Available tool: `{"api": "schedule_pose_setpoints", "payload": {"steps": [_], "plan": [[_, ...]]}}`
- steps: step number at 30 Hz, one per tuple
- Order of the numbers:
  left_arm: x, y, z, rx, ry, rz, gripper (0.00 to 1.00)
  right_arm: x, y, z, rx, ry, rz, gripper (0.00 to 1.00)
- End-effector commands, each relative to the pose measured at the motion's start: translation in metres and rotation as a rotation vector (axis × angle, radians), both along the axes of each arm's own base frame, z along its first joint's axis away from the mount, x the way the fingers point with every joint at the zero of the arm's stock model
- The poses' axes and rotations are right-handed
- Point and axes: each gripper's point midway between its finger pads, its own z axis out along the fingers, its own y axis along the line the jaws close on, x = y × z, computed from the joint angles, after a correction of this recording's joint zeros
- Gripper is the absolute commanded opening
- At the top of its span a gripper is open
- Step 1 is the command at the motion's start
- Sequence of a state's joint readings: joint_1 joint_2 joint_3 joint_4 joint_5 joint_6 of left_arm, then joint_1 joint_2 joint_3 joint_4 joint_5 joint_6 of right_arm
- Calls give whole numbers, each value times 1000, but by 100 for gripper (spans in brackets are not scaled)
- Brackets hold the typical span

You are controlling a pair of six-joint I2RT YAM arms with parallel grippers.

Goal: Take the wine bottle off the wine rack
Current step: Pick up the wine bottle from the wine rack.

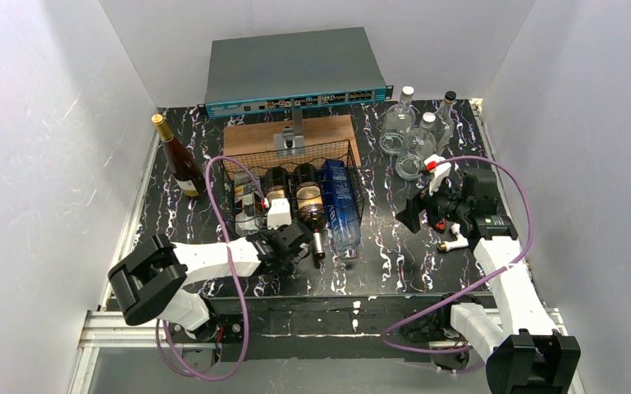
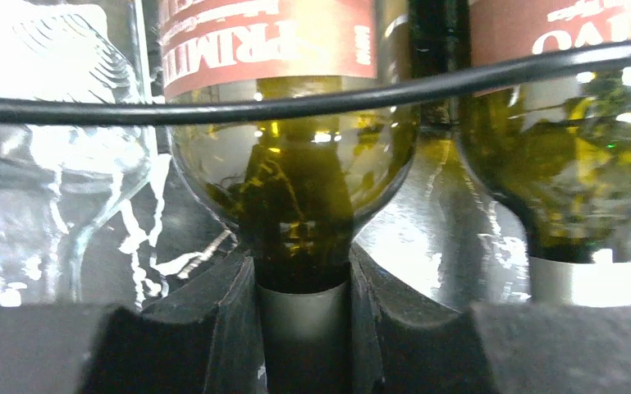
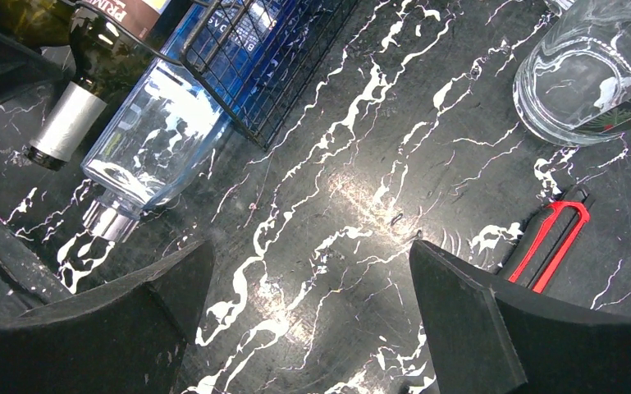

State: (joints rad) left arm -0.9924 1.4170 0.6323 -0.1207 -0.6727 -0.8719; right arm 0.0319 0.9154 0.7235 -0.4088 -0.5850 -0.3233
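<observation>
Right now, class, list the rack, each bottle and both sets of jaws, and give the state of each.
Rack, holding four bottles lying down.
Held wine bottle, in rack, neck clamped.
Neighbouring wine bottle, in rack, untouched.
Blue bottle, in rack, untouched.
Lone wine bottle, upright beside rack.
Rear glass bottles, upright.
Left jaws, shut on held wine bottle.
Right jaws, open, empty.

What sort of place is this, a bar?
Probably a lab test booth: white panel walls enclose the table, two robot arms stand at its edge, and an electronics unit sits at the back.
</observation>
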Motion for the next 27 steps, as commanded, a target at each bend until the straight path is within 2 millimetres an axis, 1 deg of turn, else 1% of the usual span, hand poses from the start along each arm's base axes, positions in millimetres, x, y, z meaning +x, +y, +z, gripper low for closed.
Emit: {"api": "schedule_pose_setpoints", "payload": {"steps": [1,3,5,11,20,24,27], "plan": [[1,8,4,22,-27,25,17,6,-2,8,-11,-56,1,98],[-1,7,6,11,-16,22,8,6,-3,8,-12,-58,0,98],[-4,6,7,-5,-1,19,0,6,-3,8,-12,-57,0,99],[-18,2,11,-39,29,3,0,6,-3,9,-13,-62,-1,98],[-47,-1,28,-93,41,-14,0,6,-3,10,-13,-65,0,98],[-55,-2,39,-121,33,-19,0,6,-3,10,-15,-69,0,98],[-62,-3,43,-139,46,-31,0,6,-3,11,-16,-70,-1,98]]}}
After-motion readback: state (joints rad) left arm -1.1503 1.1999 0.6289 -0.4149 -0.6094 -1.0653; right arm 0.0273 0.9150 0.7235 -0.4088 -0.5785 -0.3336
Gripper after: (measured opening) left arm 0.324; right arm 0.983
